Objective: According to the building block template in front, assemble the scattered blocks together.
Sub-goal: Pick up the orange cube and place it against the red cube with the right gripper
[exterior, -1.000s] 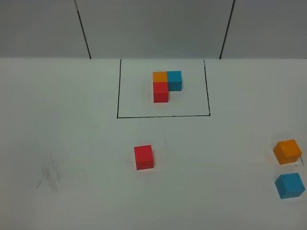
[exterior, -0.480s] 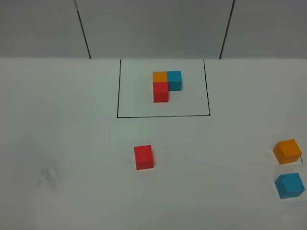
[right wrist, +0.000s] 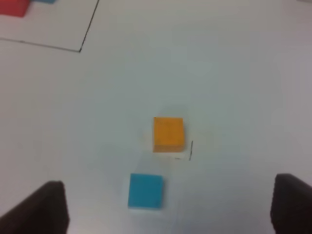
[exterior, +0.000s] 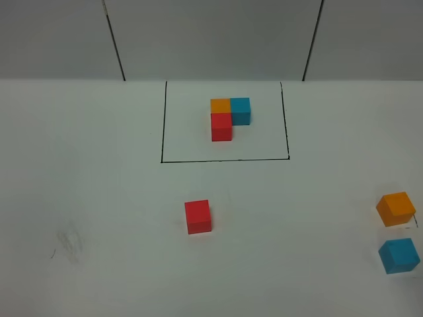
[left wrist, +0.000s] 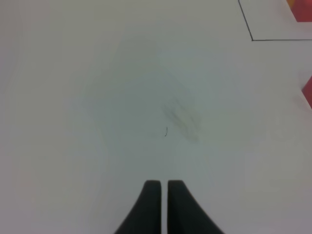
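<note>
The building block template (exterior: 228, 117), an orange, blue and red L, sits inside the black drawn rectangle (exterior: 225, 160) at the back of the table. The scattered blocks lie apart: the red block (exterior: 197, 216) near the middle, the orange block (exterior: 396, 209) and the blue block (exterior: 399, 255) at the far right. Neither arm shows in the exterior high view. In the right wrist view my right gripper (right wrist: 168, 183) stands open above the table, with the blue block (right wrist: 145, 191) between its fingers and the orange block (right wrist: 168, 133) just beyond. My left gripper (left wrist: 160, 184) is shut and empty over bare table.
A faint grey smudge (exterior: 68, 241) marks the table at the front left and shows ahead of the left gripper as the smudge (left wrist: 180, 117). A corner of the rectangle (right wrist: 80, 50) appears in the right wrist view. The white wall (exterior: 211, 39) rises behind the table.
</note>
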`<state>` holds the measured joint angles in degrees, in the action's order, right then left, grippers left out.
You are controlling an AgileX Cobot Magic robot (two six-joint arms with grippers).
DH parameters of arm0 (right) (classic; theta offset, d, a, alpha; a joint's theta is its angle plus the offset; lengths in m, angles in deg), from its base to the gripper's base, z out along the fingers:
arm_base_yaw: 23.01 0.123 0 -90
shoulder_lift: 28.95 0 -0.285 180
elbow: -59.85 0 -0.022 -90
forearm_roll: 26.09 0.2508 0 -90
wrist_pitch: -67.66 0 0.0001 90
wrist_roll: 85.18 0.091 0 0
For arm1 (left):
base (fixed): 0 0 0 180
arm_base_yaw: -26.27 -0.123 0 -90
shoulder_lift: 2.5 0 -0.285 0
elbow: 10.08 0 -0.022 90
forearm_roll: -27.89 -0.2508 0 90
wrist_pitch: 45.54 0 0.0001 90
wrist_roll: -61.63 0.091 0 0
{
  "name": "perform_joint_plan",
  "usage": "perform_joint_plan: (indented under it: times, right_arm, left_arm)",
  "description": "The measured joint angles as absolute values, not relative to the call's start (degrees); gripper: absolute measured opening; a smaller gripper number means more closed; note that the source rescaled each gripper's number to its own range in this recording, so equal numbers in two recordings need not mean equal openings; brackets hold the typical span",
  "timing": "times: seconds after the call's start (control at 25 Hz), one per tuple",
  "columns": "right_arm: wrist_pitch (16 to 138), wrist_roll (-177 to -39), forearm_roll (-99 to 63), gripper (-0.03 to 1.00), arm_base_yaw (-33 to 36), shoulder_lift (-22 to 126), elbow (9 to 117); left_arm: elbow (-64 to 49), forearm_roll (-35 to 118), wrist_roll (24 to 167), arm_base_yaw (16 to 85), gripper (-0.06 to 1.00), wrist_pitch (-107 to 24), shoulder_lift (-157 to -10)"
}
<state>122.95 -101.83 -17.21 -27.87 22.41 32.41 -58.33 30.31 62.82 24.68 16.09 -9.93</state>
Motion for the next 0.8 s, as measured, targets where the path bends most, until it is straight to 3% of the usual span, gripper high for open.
perform_joint_plan:
  times: [0.44,0.8]
  right_arm:
    - [117.7,-107.5,-11.9,0.95,-27.8,40.2,32.5]
    - [111.4,-106.4,-14.0,0.95,-23.4,50.4,32.5]
  left_arm:
    - [-58.3,30.3,62.8,24.7,0.00,16.1,-9.9]
    - [-58.3,30.3,62.8,24.7,0.00,16.1,-9.9]
